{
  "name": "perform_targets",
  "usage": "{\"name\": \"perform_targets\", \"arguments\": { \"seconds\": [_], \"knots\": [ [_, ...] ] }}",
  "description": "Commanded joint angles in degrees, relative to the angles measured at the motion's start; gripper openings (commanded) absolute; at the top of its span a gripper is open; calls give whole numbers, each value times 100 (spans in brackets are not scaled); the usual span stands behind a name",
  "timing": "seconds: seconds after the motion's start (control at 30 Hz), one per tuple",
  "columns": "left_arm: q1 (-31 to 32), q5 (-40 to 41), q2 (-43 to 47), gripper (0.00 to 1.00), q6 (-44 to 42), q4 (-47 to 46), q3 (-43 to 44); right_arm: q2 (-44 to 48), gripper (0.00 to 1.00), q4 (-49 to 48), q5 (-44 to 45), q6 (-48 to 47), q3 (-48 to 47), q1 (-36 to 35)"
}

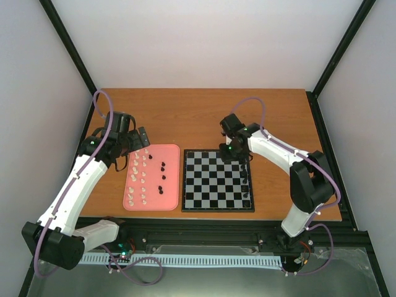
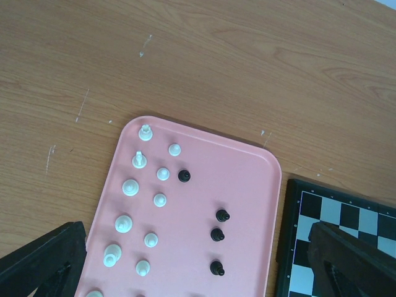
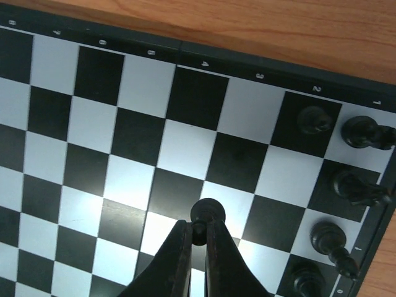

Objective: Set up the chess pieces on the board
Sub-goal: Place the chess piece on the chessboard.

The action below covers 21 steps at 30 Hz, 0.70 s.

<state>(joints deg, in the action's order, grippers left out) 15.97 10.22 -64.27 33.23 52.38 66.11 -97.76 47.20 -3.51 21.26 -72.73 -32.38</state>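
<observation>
Progress: early. Your chessboard (image 1: 210, 185) carries only black pieces (image 3: 356, 187), bunched along the edge away from the pink tray (image 1: 173, 201). Five show in the right wrist view. No white is on the board at all.

Everything else waits on the tray, which lies on the tabletop (image 1: 198, 117) just beside the board's opposite edge. The white pieces (image 2: 130, 186) stand in two rough columns on the side of the tray away from the board, with several more black pieces nearer the board. By my read, all of white and less than half of black is left for you to place.

Right fingers (image 3: 176, 260): pinched narrow on a black pawn (image 3: 207, 210), gripping it just under its round head. The pawn sits over the board's inner squares, a few squares in from the edge row of black pieces and well apart from them. Its base is clear of the board.

Left fingers (image 2: 43, 263): spread wide and holding nothing, above the tray's far end, off the board's tray-side edge.
</observation>
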Motion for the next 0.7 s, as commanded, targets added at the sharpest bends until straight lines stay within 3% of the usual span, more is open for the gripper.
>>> {"name": "perform_targets", "arguments": {
  "seconds": [0.0, 0.67],
  "knots": [
    [-23, -9, 19, 100, 69, -45, 26, 13, 3, -151, 115, 15, 162, 182],
    [-23, -2, -95, 100, 43, -51, 51, -304, 3, -214, 50, -165, 341, 608]
  ]
}}
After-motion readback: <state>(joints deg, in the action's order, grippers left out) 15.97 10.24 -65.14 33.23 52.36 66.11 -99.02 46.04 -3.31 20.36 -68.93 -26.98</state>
